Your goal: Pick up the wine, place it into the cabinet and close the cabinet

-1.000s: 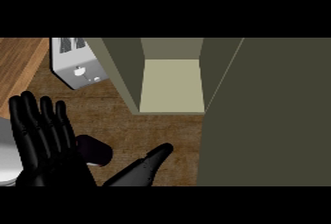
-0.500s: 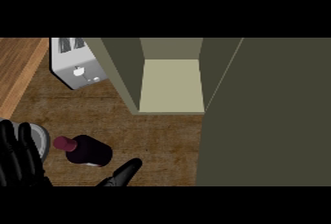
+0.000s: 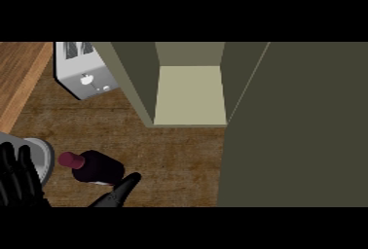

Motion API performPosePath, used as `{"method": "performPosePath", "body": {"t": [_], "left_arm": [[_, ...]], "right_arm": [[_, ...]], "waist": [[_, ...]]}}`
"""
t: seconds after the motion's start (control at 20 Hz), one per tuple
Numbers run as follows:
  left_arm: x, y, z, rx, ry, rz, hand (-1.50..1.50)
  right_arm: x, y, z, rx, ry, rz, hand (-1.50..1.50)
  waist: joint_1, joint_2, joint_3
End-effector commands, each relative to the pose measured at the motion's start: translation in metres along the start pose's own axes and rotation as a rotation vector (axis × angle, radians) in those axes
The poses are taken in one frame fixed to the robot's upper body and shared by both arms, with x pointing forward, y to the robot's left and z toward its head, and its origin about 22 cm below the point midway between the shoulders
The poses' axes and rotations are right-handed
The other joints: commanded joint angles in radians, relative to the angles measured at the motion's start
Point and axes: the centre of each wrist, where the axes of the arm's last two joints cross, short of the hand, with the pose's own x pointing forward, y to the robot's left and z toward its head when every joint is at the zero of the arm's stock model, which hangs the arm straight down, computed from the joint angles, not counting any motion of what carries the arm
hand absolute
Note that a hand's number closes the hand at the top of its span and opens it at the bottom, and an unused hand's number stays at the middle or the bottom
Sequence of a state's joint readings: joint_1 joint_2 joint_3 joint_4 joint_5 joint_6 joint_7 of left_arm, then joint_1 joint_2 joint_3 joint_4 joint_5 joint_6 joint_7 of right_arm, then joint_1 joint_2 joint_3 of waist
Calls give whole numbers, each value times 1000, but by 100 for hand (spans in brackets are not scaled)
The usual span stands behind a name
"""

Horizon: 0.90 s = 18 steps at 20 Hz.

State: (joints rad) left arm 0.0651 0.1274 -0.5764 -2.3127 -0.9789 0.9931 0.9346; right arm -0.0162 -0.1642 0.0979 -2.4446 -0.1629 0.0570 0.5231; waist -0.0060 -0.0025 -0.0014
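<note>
The wine bottle (image 3: 101, 169), dark with a maroon cap (image 3: 70, 159), stands on the brown counter at the lower left, seen from above. My left hand (image 3: 18, 182) comes in at the lower left corner. It is open, with straight fingers left of the bottle and the thumb (image 3: 119, 190) just below and right of it, touching or almost touching its base. The cabinet (image 3: 191, 95) stands open beyond the bottle, showing a pale inner floor. Its olive door (image 3: 295, 126) is swung out and fills the right side. My right hand does not show.
A silver toaster (image 3: 82, 73) sits at the back left beside the cabinet's left wall (image 3: 133, 82). A grey plate (image 3: 42, 154) lies at the left edge, partly behind my fingers. A lighter wood strip (image 3: 18, 78) runs along the counter's far left.
My left hand has drawn back down and to the left, uncovering the bottle that it hid a second ago. The bottle and the cabinet door have stayed put.
</note>
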Motion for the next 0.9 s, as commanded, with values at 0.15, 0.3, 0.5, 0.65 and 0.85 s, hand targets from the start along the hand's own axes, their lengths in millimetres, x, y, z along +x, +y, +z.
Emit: {"method": "performPosePath", "body": {"t": [0.15, 0.3, 0.5, 0.65, 0.85], "left_arm": [[-9, 17, 0, -3, 140, 82, -150], [-21, 22, 1, 24, 148, 61, -150], [-37, 22, 1, 45, 160, 66, -150], [-52, 19, -11, 67, 151, 37, -150], [-62, 27, -12, 93, 108, -6, -150]], "right_arm": [[28, 4, 15, 31, -45, -25, -150], [24, 0, 35, 42, -47, -42, -150], [24, 5, 30, 29, -44, -45, -150], [28, 5, 22, 36, -51, -40, -150], [30, 3, 12, 19, -64, -40, -150]], "waist": [[0, 0, -2], [-12, -3, -1], [-11, -3, -3], [-9, -1, -5], [3, -2, -5]]}}
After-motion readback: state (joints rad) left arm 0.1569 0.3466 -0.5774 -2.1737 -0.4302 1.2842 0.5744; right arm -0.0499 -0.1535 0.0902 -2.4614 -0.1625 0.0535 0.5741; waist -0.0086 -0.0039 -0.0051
